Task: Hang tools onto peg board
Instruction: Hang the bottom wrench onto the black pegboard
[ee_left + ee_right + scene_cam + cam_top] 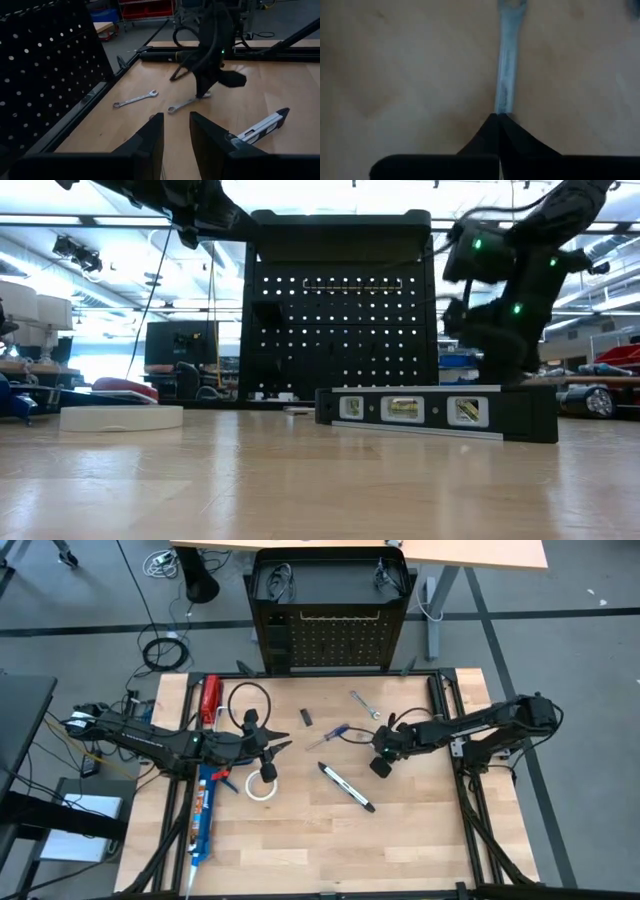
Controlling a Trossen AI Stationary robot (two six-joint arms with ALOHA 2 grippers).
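The black peg board [330, 640] stands upright at the table's far edge. A silver wrench [365, 703] lies flat near it. A second silver wrench [186, 104] lies mid-table, and my right gripper [498, 117] is shut on its end. My left gripper [176, 132] hovers open above the table's left half with nothing between its fingers, pointing toward the right arm. A white tape roll [263, 787] lies flat and a black-and-white level-like tool [345, 787] stands on its long edge toward the near side. My right gripper pinches the wrench's end [502, 107] nearest the table's right side between its two fingertips. The fingers slant steeply down from the right and lie along the wrench. The wrench stretches away from the fingertips, and its other end [172, 108] rests on the table.
A long blue caulking gun [203, 810] and a red-handled tool [210, 698] lie along the table's left side. A small black piece [307, 717] sits mid-table and a black loop [245, 700] lies near the left arm. Bare wood lies along the near edge.
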